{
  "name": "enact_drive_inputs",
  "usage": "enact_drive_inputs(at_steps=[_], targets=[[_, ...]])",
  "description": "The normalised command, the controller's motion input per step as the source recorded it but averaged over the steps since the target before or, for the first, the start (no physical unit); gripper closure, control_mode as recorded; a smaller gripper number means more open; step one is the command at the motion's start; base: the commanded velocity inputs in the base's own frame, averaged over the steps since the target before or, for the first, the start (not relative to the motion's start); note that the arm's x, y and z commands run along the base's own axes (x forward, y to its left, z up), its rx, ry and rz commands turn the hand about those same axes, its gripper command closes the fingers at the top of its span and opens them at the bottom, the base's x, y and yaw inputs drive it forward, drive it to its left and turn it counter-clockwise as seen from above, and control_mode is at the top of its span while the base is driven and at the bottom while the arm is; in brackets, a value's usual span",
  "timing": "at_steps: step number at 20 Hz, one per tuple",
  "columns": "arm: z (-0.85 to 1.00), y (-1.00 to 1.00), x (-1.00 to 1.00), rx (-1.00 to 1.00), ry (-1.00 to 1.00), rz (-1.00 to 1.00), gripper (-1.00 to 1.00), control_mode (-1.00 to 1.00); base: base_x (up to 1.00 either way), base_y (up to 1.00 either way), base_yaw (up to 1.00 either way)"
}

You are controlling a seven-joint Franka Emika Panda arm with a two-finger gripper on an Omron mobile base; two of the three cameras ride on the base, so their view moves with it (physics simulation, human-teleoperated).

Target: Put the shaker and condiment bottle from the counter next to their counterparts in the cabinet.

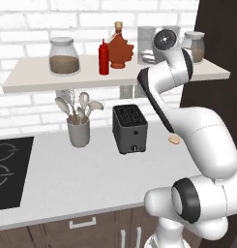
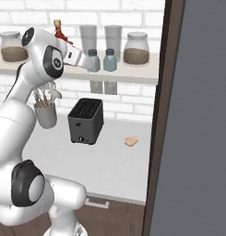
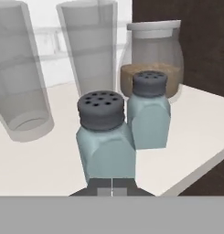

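Two matching pale blue-grey shakers stand on the off-white cabinet shelf. The nearer shaker is upright right in front of my gripper, whose fingertips are pressed together below its base; I cannot tell if they touch it. Its counterpart shaker stands close beside it, slightly further back. Further left on the shelf, the red condiment bottle stands upright next to the maple-leaf syrup bottle.
Two tall clear glasses and a lidded jar stand behind the shakers. Another jar is at the shelf's left. Below are a toaster, a utensil holder, a stove and a dark panel.
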Motion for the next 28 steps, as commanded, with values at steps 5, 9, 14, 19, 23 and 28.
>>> enact_drive_inputs(at_steps=[5, 9, 14, 19, 23, 28], targets=[[0.00, 0.00, -0.30, 0.06, -0.05, 0.05, 1.00, -1.00, 0.00, 0.00, 0.00], [0.00, 0.32, -0.28, 0.02, -0.01, 0.07, 1.00, -1.00, 0.00, 0.00, 0.00], [0.13, 0.93, -0.19, -0.09, 0.00, 0.09, 1.00, -1.00, 0.00, 0.00, 0.00], [0.27, 0.48, -0.84, -0.16, 0.00, 0.03, 1.00, -1.00, 0.00, 0.00, 0.00], [0.31, 0.04, -1.00, -0.12, 0.00, 0.03, 1.00, -1.00, 0.00, 0.00, 0.00], [0.55, -0.07, -1.00, -0.09, 0.00, 0.02, 1.00, -1.00, 0.00, 0.00, 0.00]])
